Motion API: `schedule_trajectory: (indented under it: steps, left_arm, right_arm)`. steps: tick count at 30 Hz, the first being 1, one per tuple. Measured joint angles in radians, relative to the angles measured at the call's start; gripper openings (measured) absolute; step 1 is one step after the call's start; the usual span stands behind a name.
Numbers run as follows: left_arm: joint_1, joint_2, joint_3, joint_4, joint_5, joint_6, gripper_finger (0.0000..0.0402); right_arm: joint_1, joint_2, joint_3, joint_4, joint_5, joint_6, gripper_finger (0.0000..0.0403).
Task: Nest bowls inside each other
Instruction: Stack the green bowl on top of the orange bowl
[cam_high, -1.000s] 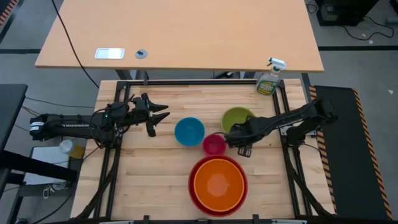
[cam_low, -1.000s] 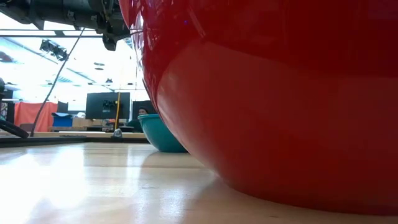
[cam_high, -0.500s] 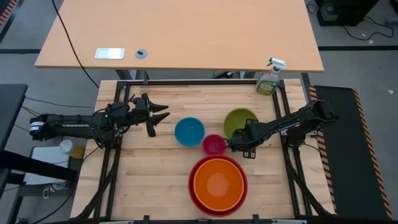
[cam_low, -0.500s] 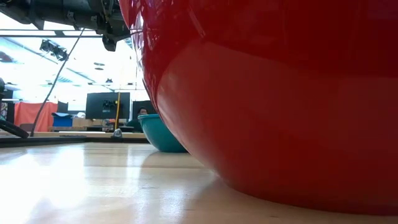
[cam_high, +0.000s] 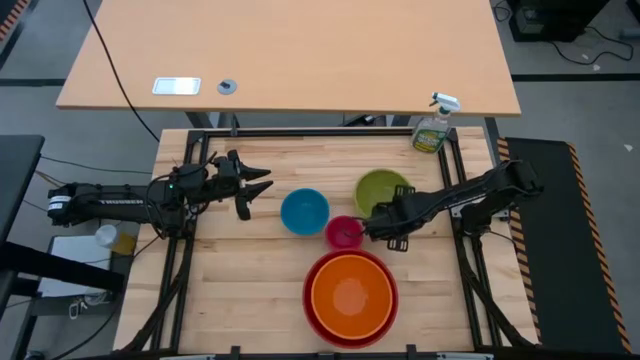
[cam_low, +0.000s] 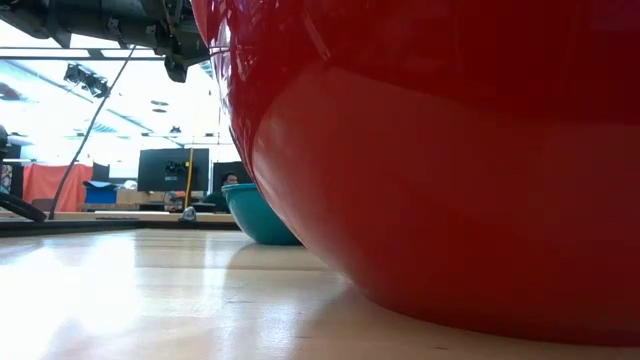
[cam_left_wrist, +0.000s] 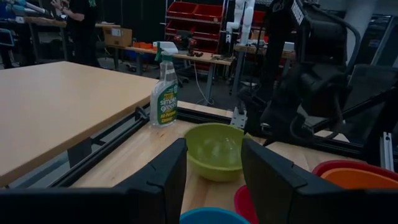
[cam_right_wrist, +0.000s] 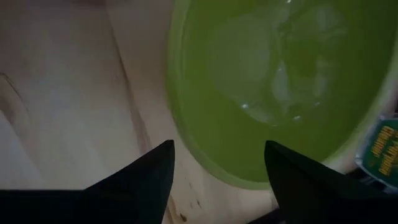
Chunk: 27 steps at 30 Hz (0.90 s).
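Your right pincer (cam_high: 378, 226) sits low over the worktop (cam_high: 220, 290) at about 5 o'clock from the olive-green bowl (cam_high: 383, 190), its fingers spread with that bowl's near rim showing between them in the right wrist view and nothing gripped; the magenta-pink bowl (cam_high: 344, 232) lies just beside it at 9 o'clock. Your left pincer (cam_high: 255, 187) waits near the left side of the worktop, at 9 o'clock from the blue bowl (cam_high: 304, 211), its fingers apart and empty. The main risk, as I judge it, is a shallow bite: if you close on the thin green rim off-centre, the bowl may tip or skid toward the spray bottle (cam_high: 433, 128) at its 1 o'clock. The pink bowl is so near your right pincer that any sideways sweep could knock it into the blue one. Lifting the green bowl tilted could also catch it on the orange bowl (cam_high: 351, 292), which already rests inside the red bowl (cam_high: 312, 300) at 6 o'clock of the worktop. Count five bowls: one red, one orange, one olive-green, one blue, one magenta-pink; two are nested, three stand loose. There is one spray bottle and two arms.
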Motion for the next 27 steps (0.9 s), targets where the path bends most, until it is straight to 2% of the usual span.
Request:
schedule_trajectory:
  steps: [8,14,17,22,27]
  left_arm:
    - [0.0,0.0,0.0,0.0,0.0,0.0,0.0155]
    - [0.0,0.0,0.0,0.0,0.0,0.0,0.0155]
    - [0.0,0.0,0.0,0.0,0.0,0.0,0.0155]
    - [0.0,0.0,0.0,0.0,0.0,0.0,0.0155]
    - [0.0,0.0,0.0,0.0,0.0,0.0,0.0155]
  right_arm:
    - [0.001,0.0,0.006,-0.023,-0.042,-0.037,0.0254]
    - [0.001,0.0,-0.105,0.073,-0.036,-0.118,0.0253]
    - [0.001,0.001,-0.172,0.126,0.033,-0.153,0.0245]
    - [0.0,0.001,-0.236,0.207,0.065,-0.252,0.02]
    - [0.001,0.001,-0.239,0.214,0.065,-0.29,0.0115]
